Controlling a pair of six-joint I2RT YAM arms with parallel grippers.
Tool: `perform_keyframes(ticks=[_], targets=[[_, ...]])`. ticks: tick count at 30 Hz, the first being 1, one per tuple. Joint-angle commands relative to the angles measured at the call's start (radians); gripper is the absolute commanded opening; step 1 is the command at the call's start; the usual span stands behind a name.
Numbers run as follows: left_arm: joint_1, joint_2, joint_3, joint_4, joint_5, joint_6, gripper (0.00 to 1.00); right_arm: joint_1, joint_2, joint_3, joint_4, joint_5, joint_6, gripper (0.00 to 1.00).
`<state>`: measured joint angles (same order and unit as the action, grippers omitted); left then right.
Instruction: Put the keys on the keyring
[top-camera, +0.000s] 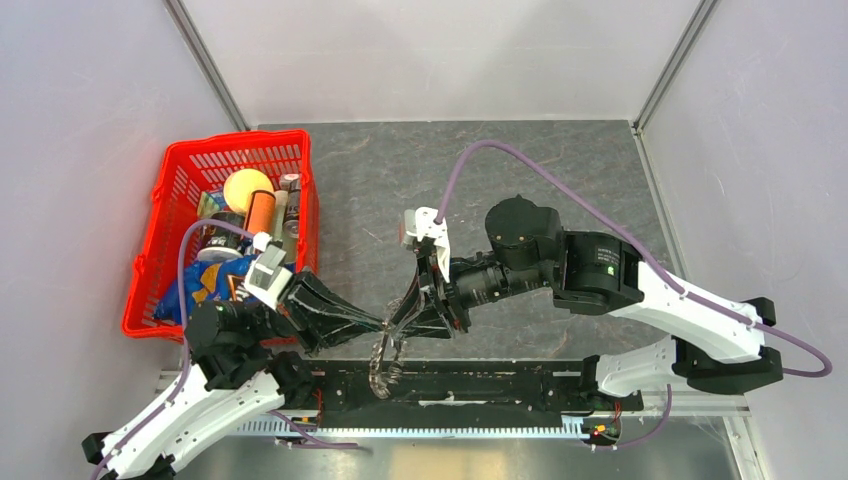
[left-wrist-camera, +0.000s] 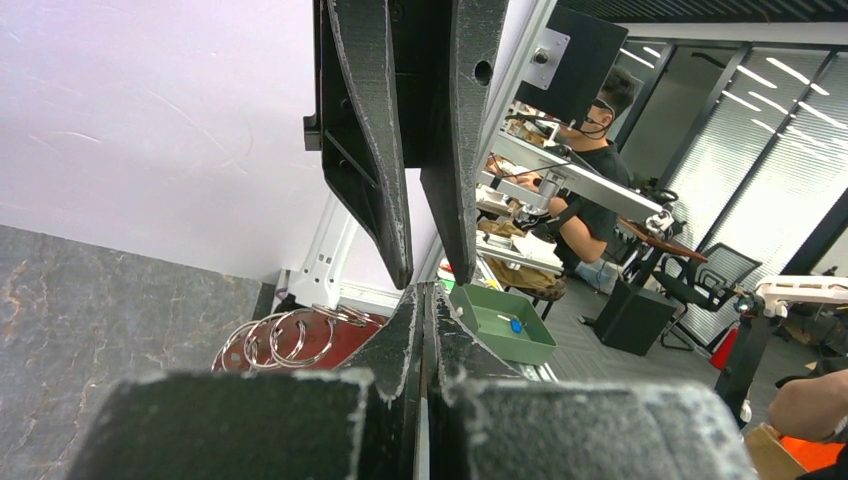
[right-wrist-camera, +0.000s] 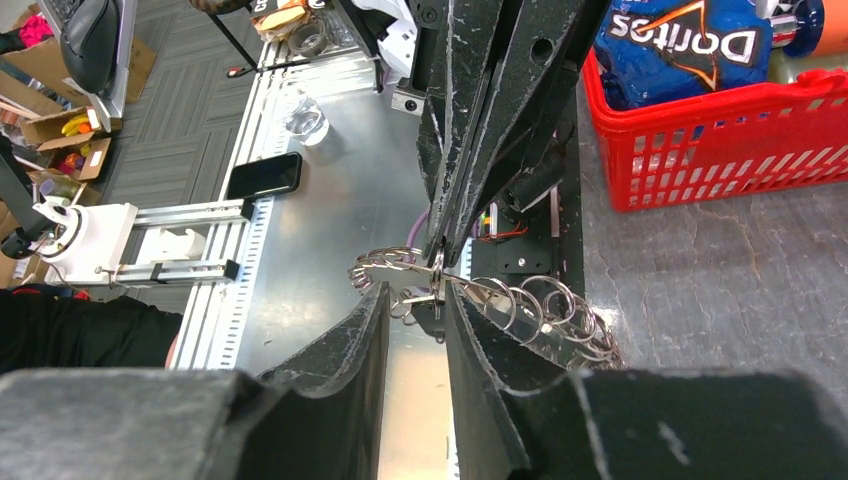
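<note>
The keyring (top-camera: 383, 365) shows as a chain of silver split rings hanging in the air between the two grippers. My left gripper (top-camera: 381, 324) is shut, pinching one ring edge-on; in the right wrist view its tips (right-wrist-camera: 438, 262) come down onto the bunch (right-wrist-camera: 545, 305). My right gripper (right-wrist-camera: 415, 295) faces it, jaws part-way closed with rings touching both fingertips. A small dark piece (right-wrist-camera: 432, 320), possibly the key, hangs under the rings between those fingers. The left wrist view shows several rings (left-wrist-camera: 285, 338) left of its shut gripper (left-wrist-camera: 422, 290).
A red basket (top-camera: 170, 180) with a Doritos bag (top-camera: 205, 285), cans and a yellow ball stands at the left. A black rail (top-camera: 480, 390) runs along the table's front edge. Below, a phone (right-wrist-camera: 263, 175) and a glass (right-wrist-camera: 303, 115) lie on a metal surface.
</note>
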<state>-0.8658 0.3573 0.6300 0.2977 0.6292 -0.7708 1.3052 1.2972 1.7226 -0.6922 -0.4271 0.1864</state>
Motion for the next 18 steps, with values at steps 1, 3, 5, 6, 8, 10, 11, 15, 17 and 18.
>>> perform_keyframes(ticks=[1,3,5,6,8,10,11,15,17,18], targets=[[-0.001,-0.015,-0.005,0.095,-0.043,-0.040,0.02,0.001,-0.014,-0.009,0.059,0.008,-0.007,0.32],[-0.001,-0.017,-0.010,0.100,-0.050,-0.042,0.02,0.002,-0.009,-0.009,0.061,0.001,-0.005,0.30],[0.000,-0.017,-0.013,0.109,-0.055,-0.048,0.02,0.001,-0.003,-0.010,0.062,0.001,-0.003,0.29],[0.000,-0.020,-0.014,0.112,-0.059,-0.050,0.02,0.002,-0.001,-0.010,0.064,0.001,-0.003,0.29],[-0.001,-0.023,-0.015,0.116,-0.065,-0.051,0.02,0.002,0.000,-0.013,0.070,-0.001,0.000,0.29],[0.000,-0.026,-0.020,0.119,-0.074,-0.052,0.02,0.002,-0.001,-0.016,0.077,0.001,0.004,0.27],[0.001,-0.027,-0.023,0.123,-0.078,-0.053,0.02,0.002,0.000,-0.018,0.082,-0.002,0.005,0.27],[0.000,-0.026,-0.031,0.140,-0.088,-0.059,0.02,0.002,0.008,-0.024,0.095,-0.001,0.014,0.24],[0.000,-0.024,-0.034,0.148,-0.090,-0.062,0.02,0.000,0.012,-0.024,0.098,0.000,0.016,0.23],[0.000,-0.024,-0.034,0.152,-0.090,-0.064,0.02,0.002,0.014,-0.023,0.099,0.008,0.018,0.22]])
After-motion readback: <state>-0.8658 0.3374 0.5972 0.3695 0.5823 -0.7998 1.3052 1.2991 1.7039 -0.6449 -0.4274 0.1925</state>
